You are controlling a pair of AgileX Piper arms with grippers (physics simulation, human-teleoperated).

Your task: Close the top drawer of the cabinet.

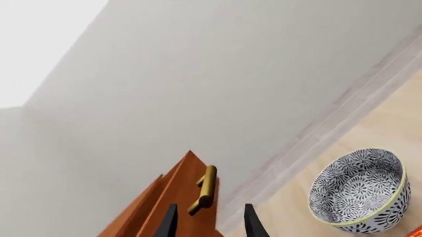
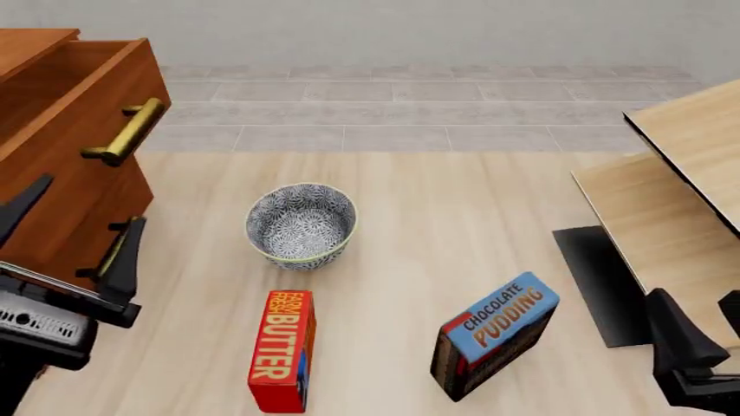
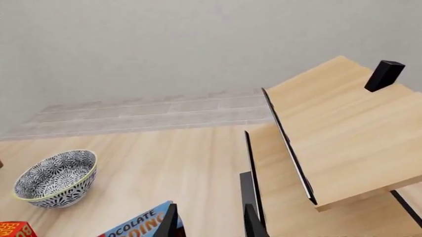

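Observation:
The reddish-brown cabinet [image 2: 52, 204] stands at the left. Its top drawer [image 2: 99, 95] is pulled out toward the table, and its brass bar handle [image 2: 125, 132] sticks out from the front. My left gripper [image 2: 72, 232] is open and empty. It sits below and in front of that handle, close to the cabinet front. In the left wrist view the handle [image 1: 204, 190] lies just beyond the two dark fingertips [image 1: 168, 223], apart from them. My right gripper [image 2: 705, 325] is open and empty at the front right, far from the cabinet.
A patterned bowl [image 2: 301, 224] sits mid-table. A red butter box [image 2: 281, 349] and a chocolate pudding box [image 2: 497, 332] lie in front of it. Pale wood panels [image 2: 682, 182] with a dark base stand at the right. A lower drawer handle [image 2: 107, 260] shows behind my left finger.

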